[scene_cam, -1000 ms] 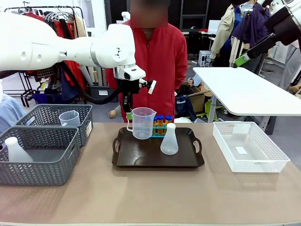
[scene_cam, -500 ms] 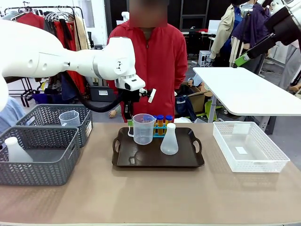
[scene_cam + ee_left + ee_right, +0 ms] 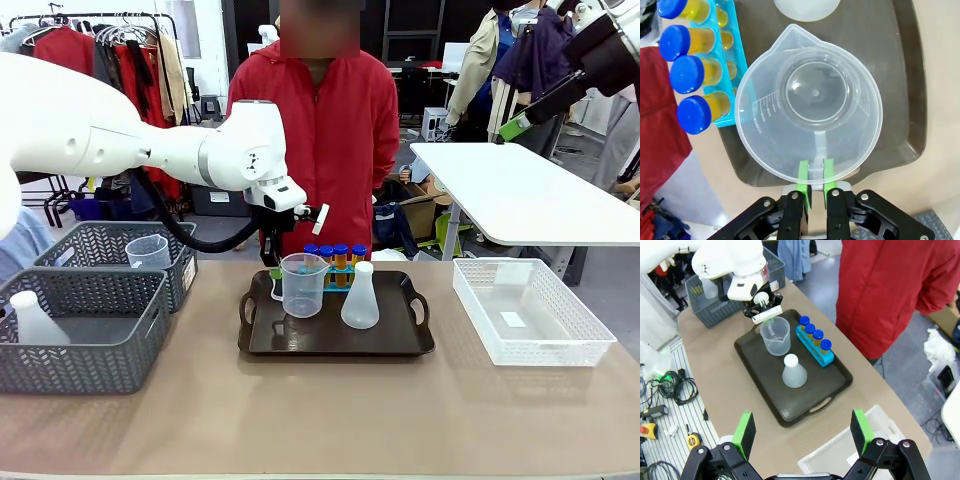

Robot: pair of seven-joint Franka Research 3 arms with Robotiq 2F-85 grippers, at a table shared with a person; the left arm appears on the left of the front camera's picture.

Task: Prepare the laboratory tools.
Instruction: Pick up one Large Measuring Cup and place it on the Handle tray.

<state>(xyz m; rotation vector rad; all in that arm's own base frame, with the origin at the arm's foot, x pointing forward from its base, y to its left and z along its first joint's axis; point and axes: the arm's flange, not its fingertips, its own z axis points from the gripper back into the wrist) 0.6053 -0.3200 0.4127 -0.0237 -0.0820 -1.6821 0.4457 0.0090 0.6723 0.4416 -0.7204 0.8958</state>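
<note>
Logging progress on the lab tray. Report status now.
Left claw shut on measuring beaker handle, beaker just above dark tray. Right claw open, high above table. Tube rack and flask close beside beaker.

Faint, mirrored scale figures on beaker (image 3: 810, 105)

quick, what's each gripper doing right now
Left gripper: closed on the handle of the clear measuring beaker, over the dark tray.
Right gripper: open, holding nothing, high above the table.
</note>
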